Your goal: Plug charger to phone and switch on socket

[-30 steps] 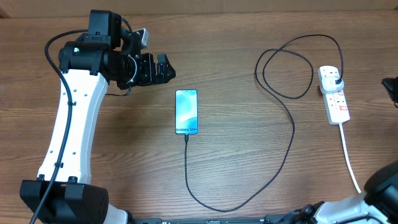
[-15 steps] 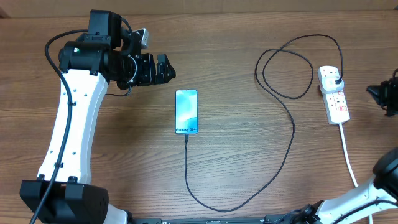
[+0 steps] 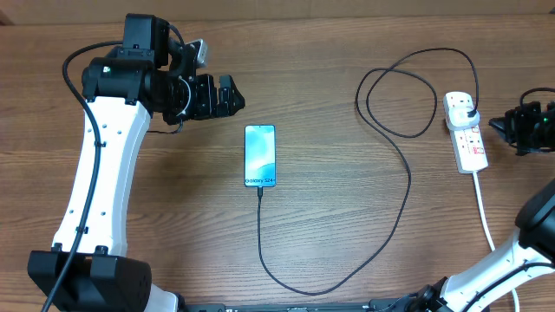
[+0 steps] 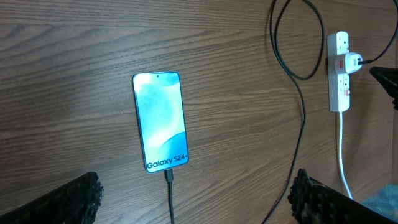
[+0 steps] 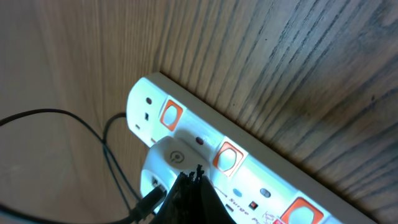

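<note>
The phone (image 3: pixel 259 155) lies face up in the middle of the table, screen lit blue, and it also shows in the left wrist view (image 4: pixel 159 121). The black charger cable (image 3: pixel 408 199) is plugged into the phone's bottom edge and loops round to an adapter (image 5: pixel 166 163) seated in the white socket strip (image 3: pixel 468 139). My left gripper (image 3: pixel 234 95) is open and empty, up and left of the phone. My right gripper (image 3: pixel 510 126) is just right of the strip. In the right wrist view its fingers (image 5: pixel 196 182) are shut together, tips over the strip beside the adapter.
The strip's orange-red switches (image 5: pixel 227 155) sit in a row along its top. Its white cord (image 3: pixel 486 217) runs toward the table's front edge. The cable makes a wide loop (image 3: pixel 399 95) left of the strip.
My right gripper has come in from the right edge toward the socket strip. The left arm, phone and cable have not moved.
</note>
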